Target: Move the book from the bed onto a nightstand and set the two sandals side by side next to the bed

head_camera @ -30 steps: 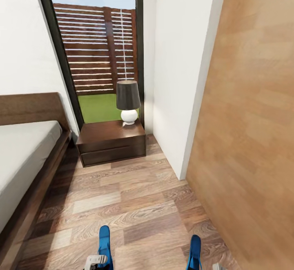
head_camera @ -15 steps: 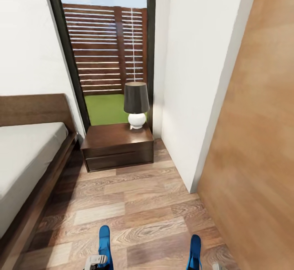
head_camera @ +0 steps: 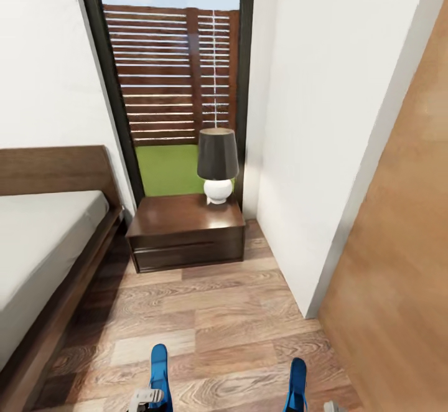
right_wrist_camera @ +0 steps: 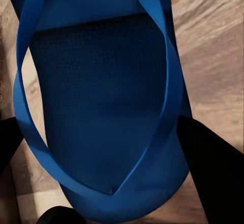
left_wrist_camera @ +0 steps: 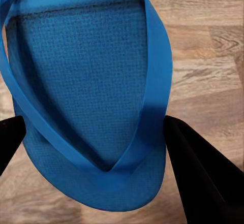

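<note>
We carried a blue sandal in each pincer. In the left wrist view, the left gripper (left_wrist_camera: 96,137) was clamped on the left sandal (left_wrist_camera: 86,82), its dark fingers (left_wrist_camera: 203,178) pressing the sole's two edges, the wood-plank floor (left_wrist_camera: 208,46) beneath. In the right wrist view, the right gripper (right_wrist_camera: 101,148) was likewise clamped on the right sandal (right_wrist_camera: 101,97), black fingers (right_wrist_camera: 216,173) against both sides of it. From the head view, both sandals showed as blue strips at the bottom edge, left (head_camera: 159,368) and right (head_camera: 298,381), well apart. Ahead of us stood the nightstand (head_camera: 186,231) with a dark-shaded lamp (head_camera: 217,164) on its top, just beside the bed (head_camera: 43,238). Behind it a tall window (head_camera: 174,76) looked onto grass and a slatted fence. A white wall (head_camera: 323,119) rose at our right.
</note>
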Motion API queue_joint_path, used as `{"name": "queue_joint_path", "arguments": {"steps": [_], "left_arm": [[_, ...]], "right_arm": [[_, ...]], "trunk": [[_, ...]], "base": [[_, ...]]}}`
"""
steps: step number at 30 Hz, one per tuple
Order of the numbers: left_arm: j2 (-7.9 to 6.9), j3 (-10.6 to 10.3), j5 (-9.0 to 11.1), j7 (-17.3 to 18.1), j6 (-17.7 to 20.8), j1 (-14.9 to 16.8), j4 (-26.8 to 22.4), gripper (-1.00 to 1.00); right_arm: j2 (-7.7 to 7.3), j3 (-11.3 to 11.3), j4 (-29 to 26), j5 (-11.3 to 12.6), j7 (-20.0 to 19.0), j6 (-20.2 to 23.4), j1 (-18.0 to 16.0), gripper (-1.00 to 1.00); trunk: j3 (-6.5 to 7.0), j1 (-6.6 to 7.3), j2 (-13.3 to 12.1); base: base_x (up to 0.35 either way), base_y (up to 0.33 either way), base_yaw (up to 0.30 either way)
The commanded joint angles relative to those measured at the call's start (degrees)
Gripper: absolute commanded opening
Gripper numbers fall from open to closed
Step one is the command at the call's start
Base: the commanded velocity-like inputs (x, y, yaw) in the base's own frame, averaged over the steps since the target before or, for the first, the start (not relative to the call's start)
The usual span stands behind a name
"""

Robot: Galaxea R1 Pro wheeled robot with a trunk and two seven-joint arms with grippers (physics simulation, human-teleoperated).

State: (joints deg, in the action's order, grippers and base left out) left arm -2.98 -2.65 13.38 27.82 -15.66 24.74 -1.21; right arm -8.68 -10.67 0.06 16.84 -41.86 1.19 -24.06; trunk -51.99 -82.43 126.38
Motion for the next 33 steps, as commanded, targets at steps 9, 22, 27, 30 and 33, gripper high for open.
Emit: {"name": "queue_joint_path", "arguments": {"steps": [9,22,27,30,33], "left_arm": [[0.02,-0.3,0.4,0.2,-0.1,0.0,0.1,-1.00],[0.00,-0.3,0.4,0.2,-0.1,0.0,0.1,-1.00],[-0.01,-0.3,0.4,0.2,-0.1,0.0,0.1,-1.00],[-0.01,-0.3,0.4,0.2,-0.1,0.0,0.1,-1.00],[-0.01,-0.3,0.4,0.2,-0.1,0.0,0.1,-1.00]], "right_arm": [[-0.02,-0.4,0.0,0.0,-0.2,0.1,0.0,-1.00],[-0.02,-0.4,0.0,0.0,-0.2,0.1,0.0,-1.00],[-0.02,-0.4,-0.1,0.0,-0.2,0.1,0.0,-1.00],[-0.02,-0.4,0.0,0.0,-0.2,0.1,0.0,-1.00],[-0.02,-0.4,0.0,0.0,-0.2,0.1,0.0,-1.00]], "trunk": [[-0.05,-0.02,0.0],[-0.05,-0.02,0.0],[-0.05,-0.02,0.0],[-0.05,-0.02,0.0],[-0.05,-0.02,0.0]], "base": [[0.320,-0.085,0.023],[0.305,-0.157,0.000],[0.301,-0.150,0.000],[0.301,-0.148,0.000],[0.235,-0.099,0.121]]}}
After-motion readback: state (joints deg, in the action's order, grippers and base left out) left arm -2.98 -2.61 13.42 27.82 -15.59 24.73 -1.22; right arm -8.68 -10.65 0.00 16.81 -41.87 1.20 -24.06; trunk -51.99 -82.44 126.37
